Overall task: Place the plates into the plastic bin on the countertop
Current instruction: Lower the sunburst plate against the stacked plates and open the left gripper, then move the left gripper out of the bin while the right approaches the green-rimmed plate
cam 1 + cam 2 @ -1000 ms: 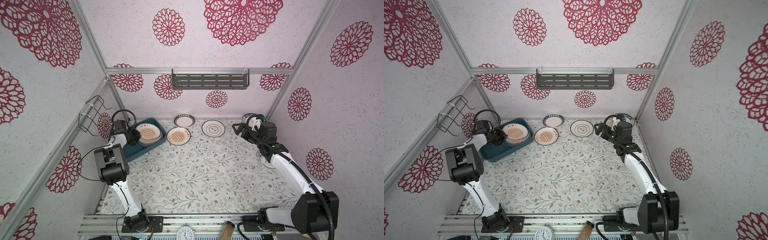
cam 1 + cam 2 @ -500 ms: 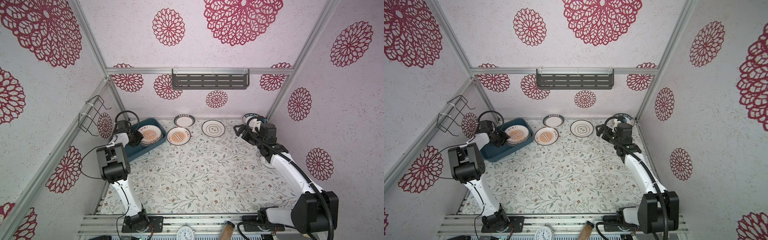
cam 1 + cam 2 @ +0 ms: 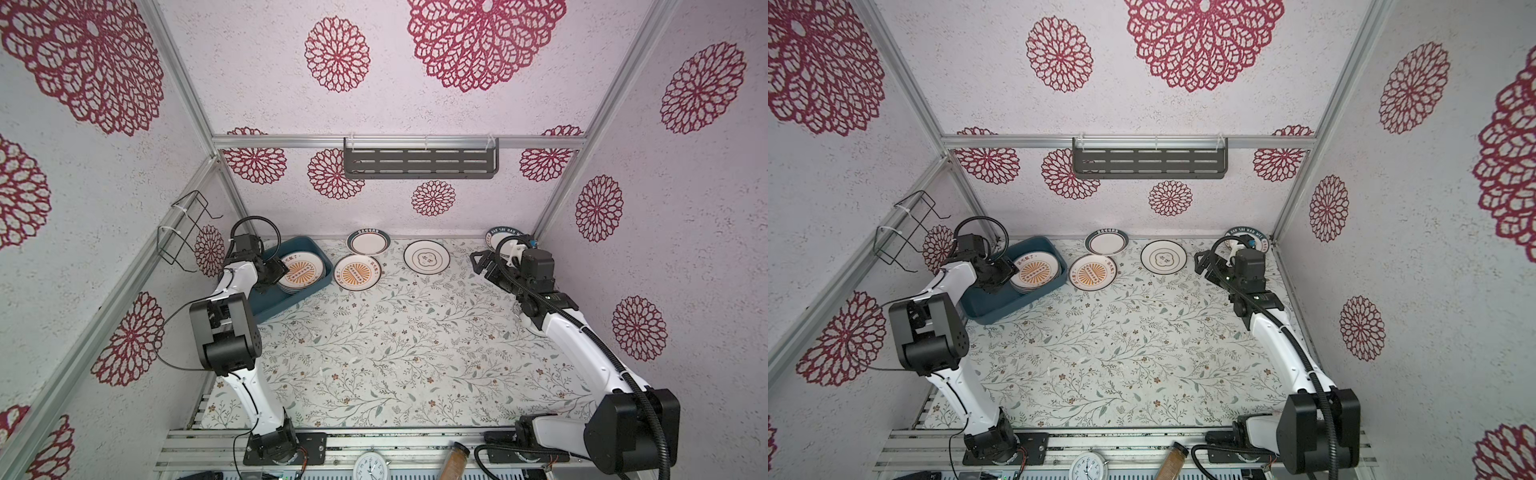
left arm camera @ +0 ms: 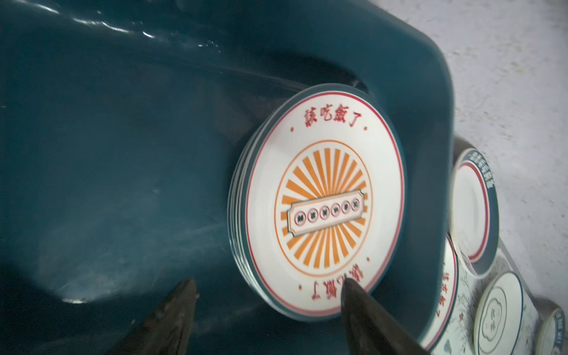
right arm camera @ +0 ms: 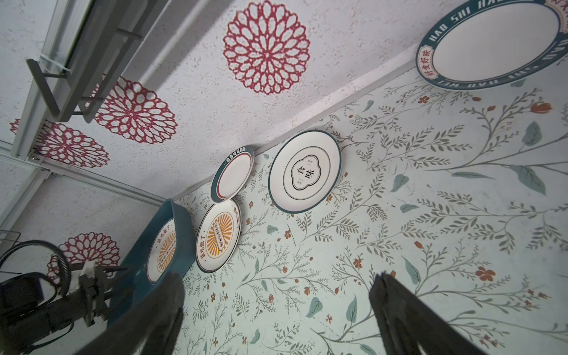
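My left tool (image 3: 277, 269) hangs over the plastic bin (image 3: 272, 305), released, its jaws spread wide with nothing clamped between them. In the left wrist view its two dark fingers (image 4: 365, 313) stand well apart. One tip overlaps the near rim of the stack of plates (image 4: 322, 212), and the other sits over the teal floor of the bin. I cannot tell whether that first tip touches the rim, because the picture is slightly blurred there.

The stack lies flat at the far end of the bin, close against the wall that faces the middle of the bench (image 3: 395, 353). Its top plate has an orange sunburst centre and red characters.

Just outside that wall a sunburst plate (image 3: 357, 272) lies on the bench. A teal-rimmed plate (image 3: 368, 242) sits behind it by the back wall, and their rims meet. A black-ringed plate (image 3: 427, 257) lies apart from both, further toward the right side.

My right tool (image 3: 482, 262) is also released, with its jaws at their widest, and it hovers above the bench well away from the bin. In the right wrist view its fingers (image 5: 399, 313) frame only the leafy bench print.

The black-ringed plate lies between this tool and the sunburst plate. A lettered plate (image 3: 496, 237) sits in the far right corner behind the tool, partly hidden by the arm in both top views.
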Controlling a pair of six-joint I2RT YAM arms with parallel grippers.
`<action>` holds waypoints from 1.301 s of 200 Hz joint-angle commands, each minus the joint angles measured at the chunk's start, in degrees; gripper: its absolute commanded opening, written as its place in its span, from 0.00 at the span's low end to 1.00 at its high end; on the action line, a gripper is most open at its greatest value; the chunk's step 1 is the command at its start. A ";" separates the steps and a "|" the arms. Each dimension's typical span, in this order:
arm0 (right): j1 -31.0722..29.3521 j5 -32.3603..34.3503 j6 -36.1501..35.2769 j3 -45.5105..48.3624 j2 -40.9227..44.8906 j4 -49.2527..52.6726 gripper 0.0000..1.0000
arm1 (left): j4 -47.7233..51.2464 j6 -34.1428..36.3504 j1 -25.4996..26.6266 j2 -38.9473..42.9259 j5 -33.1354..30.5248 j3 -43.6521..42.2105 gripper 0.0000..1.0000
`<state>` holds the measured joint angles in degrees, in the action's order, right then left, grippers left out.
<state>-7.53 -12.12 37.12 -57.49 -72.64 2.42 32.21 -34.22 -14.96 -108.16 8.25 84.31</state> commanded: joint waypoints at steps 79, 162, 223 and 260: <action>0.66 6.31 4.69 1.95 -4.50 -5.62 0.99 | -18.82 0.97 15.48 27.98 -3.68 -18.84 0.97; 6.59 10.90 11.43 -4.17 -20.28 -11.71 0.99 | -33.59 -2.14 32.71 35.95 -4.68 -27.59 0.97; 11.67 9.18 21.79 -15.77 -36.60 -12.33 0.97 | -39.54 -3.50 39.82 30.37 -7.19 -28.21 0.97; 13.55 10.61 25.26 -19.55 -42.52 -15.77 0.94 | -41.94 -2.26 43.20 25.21 -6.24 -24.93 0.97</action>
<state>5.13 -3.18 58.30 -73.67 -113.45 -9.43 -6.04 -37.54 26.15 -80.42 1.98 56.55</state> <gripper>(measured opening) 0.947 0.971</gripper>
